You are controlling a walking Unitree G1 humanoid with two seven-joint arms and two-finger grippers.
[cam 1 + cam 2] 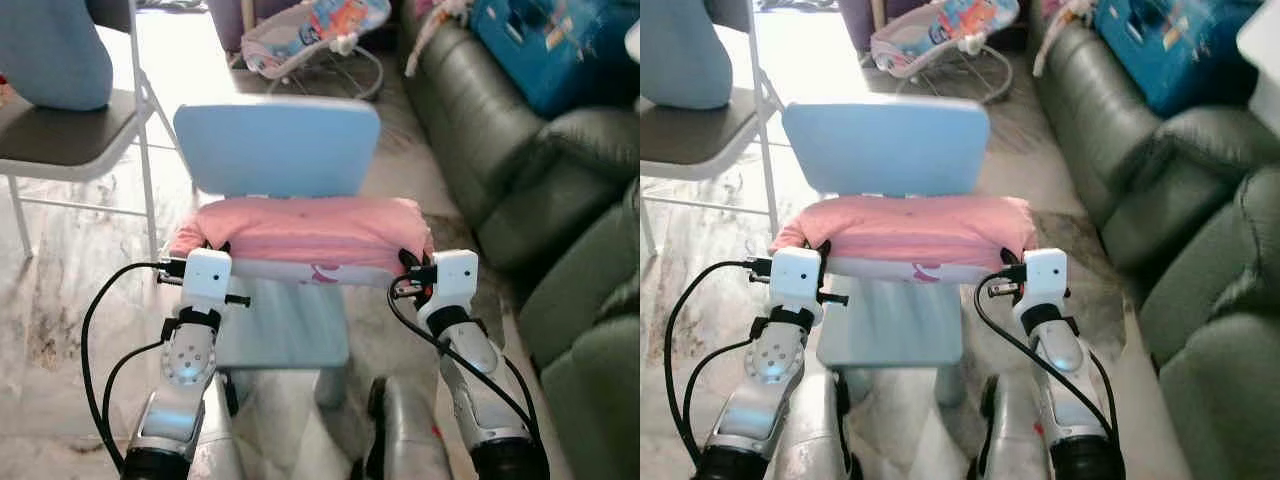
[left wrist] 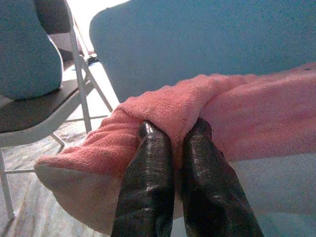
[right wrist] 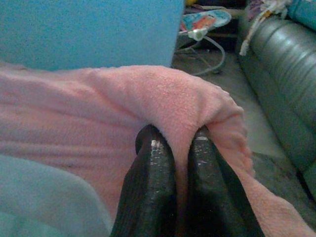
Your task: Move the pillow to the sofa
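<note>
- The pillow was held long-axis left to right above the blue chair's seat.
- The left gripper and right gripper each pinched one end.
- The sofa stood to the right.

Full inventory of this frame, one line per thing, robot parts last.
pillow: 1, pink, above the small chair's seat, pinched at both ends
small chair: 1, light blue, directly ahead
folding chair: 1, dark seat, pale frame, front left
cushion: 1, blue, on the folding chair
sofa: 1, dark green, along the right
baby bouncer: 1, multicoloured, behind the small chair
left gripper: 1, black, jaws shut on pillow's left end
right gripper: 1, black, jaws shut on pillow's right end
</note>
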